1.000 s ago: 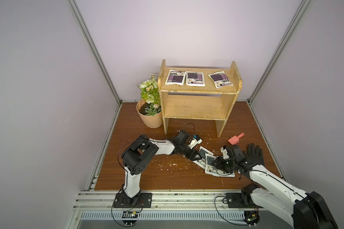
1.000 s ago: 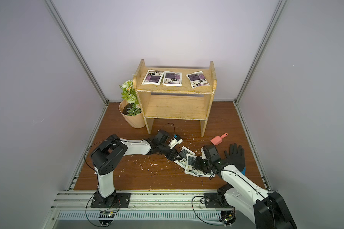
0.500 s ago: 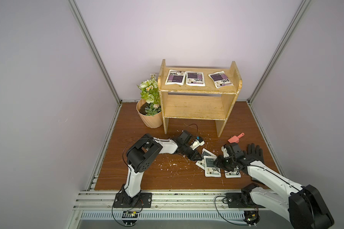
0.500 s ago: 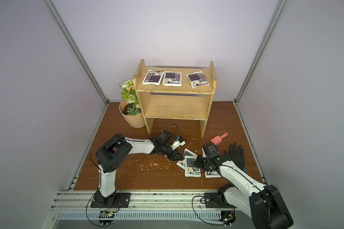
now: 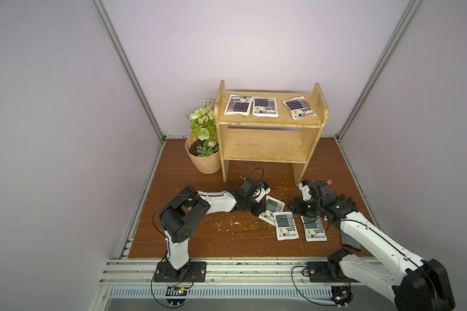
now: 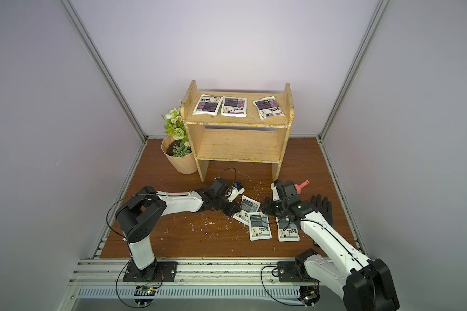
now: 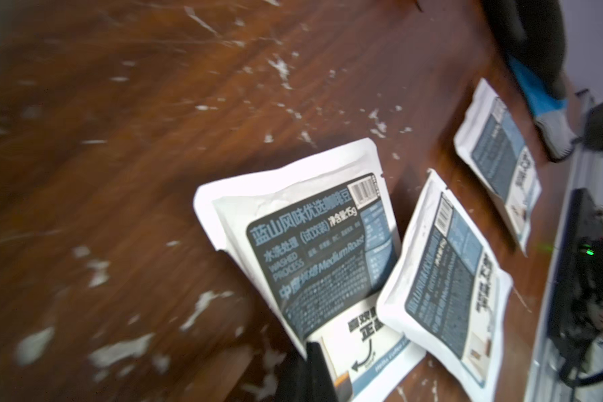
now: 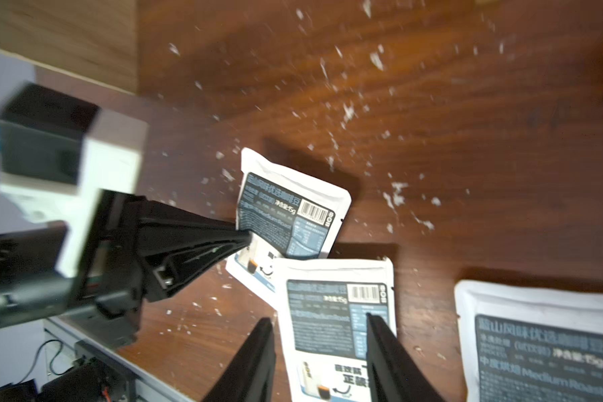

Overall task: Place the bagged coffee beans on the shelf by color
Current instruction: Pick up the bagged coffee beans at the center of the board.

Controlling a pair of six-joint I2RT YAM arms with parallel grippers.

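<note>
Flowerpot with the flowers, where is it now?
In both top views the flowerpot stands on the floor at the back, beside the shelf, on the robot's left.

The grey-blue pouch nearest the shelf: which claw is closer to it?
Left. The left claw is shut on the edge of this grey-blue pouch; the right claw hangs open above the neighbouring pouch.
</note>
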